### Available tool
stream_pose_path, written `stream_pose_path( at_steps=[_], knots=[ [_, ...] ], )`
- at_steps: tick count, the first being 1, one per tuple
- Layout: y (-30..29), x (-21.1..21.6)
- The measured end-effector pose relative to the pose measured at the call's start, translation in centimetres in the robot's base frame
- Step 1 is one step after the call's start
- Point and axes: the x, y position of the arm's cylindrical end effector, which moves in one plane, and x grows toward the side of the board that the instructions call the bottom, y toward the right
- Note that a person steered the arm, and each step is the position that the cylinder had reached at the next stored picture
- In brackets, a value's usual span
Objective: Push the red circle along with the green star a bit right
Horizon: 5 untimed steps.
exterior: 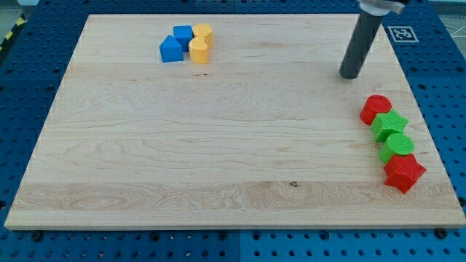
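Note:
The red circle (376, 109) lies near the board's right edge. The green star (389, 125) touches it just below and to the right. Below them a green circle (397, 146) and a red star (403, 172) continue the same chain towards the view's bottom. My tip (351, 75) rests on the board above and slightly left of the red circle, apart from it by a clear gap. The dark rod rises from the tip to the view's top edge.
Two blue blocks (172, 49) (183, 34) and two yellow blocks (199, 51) (203, 33) cluster at the view's top left. The wooden board (218, 145) ends close to the right of the red and green chain, with blue pegboard around it.

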Motion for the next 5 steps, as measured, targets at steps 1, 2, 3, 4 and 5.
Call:
stream_pose_path(
  at_steps=[1,2,3,4,5],
  knots=[
    [-0.5,3.9],
    [-0.5,6.8],
    [-0.6,8.8],
    [-0.6,9.4],
    [-0.6,9.2]
  ],
)
